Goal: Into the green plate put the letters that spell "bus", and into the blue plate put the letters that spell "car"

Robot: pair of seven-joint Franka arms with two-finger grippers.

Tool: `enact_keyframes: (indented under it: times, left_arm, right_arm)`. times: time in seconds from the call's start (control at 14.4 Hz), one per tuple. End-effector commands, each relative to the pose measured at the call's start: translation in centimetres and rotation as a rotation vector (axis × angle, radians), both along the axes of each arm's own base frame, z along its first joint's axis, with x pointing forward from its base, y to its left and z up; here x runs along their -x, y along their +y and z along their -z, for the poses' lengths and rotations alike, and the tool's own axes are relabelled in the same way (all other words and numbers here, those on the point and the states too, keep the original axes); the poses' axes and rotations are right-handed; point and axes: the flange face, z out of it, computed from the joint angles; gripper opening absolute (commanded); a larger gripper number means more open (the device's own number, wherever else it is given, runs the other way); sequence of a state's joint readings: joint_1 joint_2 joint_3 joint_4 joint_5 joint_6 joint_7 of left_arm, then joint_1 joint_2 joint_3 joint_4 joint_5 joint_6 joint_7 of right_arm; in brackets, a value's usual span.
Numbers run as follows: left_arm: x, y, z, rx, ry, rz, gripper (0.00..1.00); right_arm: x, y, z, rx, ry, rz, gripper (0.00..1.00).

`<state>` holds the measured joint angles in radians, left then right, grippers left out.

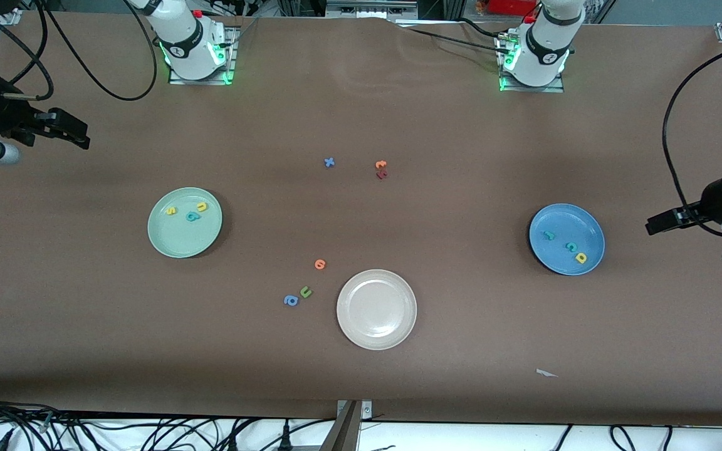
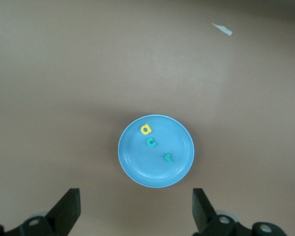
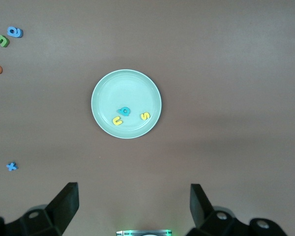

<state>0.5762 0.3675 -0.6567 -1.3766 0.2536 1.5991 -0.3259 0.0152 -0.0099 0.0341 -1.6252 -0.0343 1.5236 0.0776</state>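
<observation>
The green plate [image 1: 179,242] [image 3: 119,91] holds a teal "b" [image 1: 192,217] [image 3: 124,111], a yellow "u" [image 1: 201,206] [image 3: 117,121] and a yellow "s" [image 1: 171,211] [image 3: 145,116]. The blue plate [image 1: 555,220] [image 2: 147,169] holds a teal "r" [image 1: 548,235] [image 2: 168,158], a teal "c" [image 1: 571,247] [image 2: 151,142] and a yellow "a" [image 1: 581,257] [image 2: 146,130]. My left gripper [image 1: 659,223] [image 2: 135,202] hangs open and holds nothing, over bare table at the left arm's end beside the blue plate. My right gripper [image 1: 76,133] [image 3: 132,195] hangs open with nothing in it, over bare table at the right arm's end.
A cream-white plate [image 1: 376,332] stands nearest the front camera, mid-table. Beside it lie an orange letter [image 1: 319,264], an olive "u" [image 1: 305,292] and a blue "a" [image 1: 290,300]. A blue "x" [image 1: 329,162], an orange letter [image 1: 380,165] and a red letter [image 1: 381,175] lie toward the bases. A paper scrap [image 1: 546,373] lies near the front edge.
</observation>
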Motion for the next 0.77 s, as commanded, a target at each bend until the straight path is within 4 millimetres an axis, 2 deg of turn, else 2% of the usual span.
enact_keyframes:
  times: [0.0, 0.14, 0.21, 0.35, 0.42, 0.7]
  left_arm:
    - [0.9, 0.2, -2.7, -0.006, -0.022, -0.001, 1.00]
    - [0.9, 0.5, -2.7, -0.019, -0.020, -0.011, 1.00]
    - [0.8, 0.1, -2.5, -0.033, -0.016, -0.007, 1.00]
    - [0.5, 0.6, -1.6, -0.036, -0.001, -0.036, 1.00]
    - [0.6, 1.0, -1.8, -0.018, -0.002, -0.054, 0.99]
    - [1.2, 0.8, -3.2, -0.002, -0.021, -0.028, 0.99]
  right_arm:
    - [0.3, 0.0, -0.4, 0.017, 0.010, 0.010, 1.00]
    - [0.1, 0.0, -0.5, 0.019, 0.000, 0.010, 1.00]
    - [0.1, 0.0, -0.3, 0.018, 0.003, 0.011, 1.00]
    - [0.1, -0.2, -0.4, 0.018, 0.000, 0.014, 1.00]
    - [0.0, -0.2, -0.4, 0.018, -0.001, 0.014, 1.00]
    - [0.0, -0.4, -0.2, 0.016, 0.004, 0.018, 1.00]
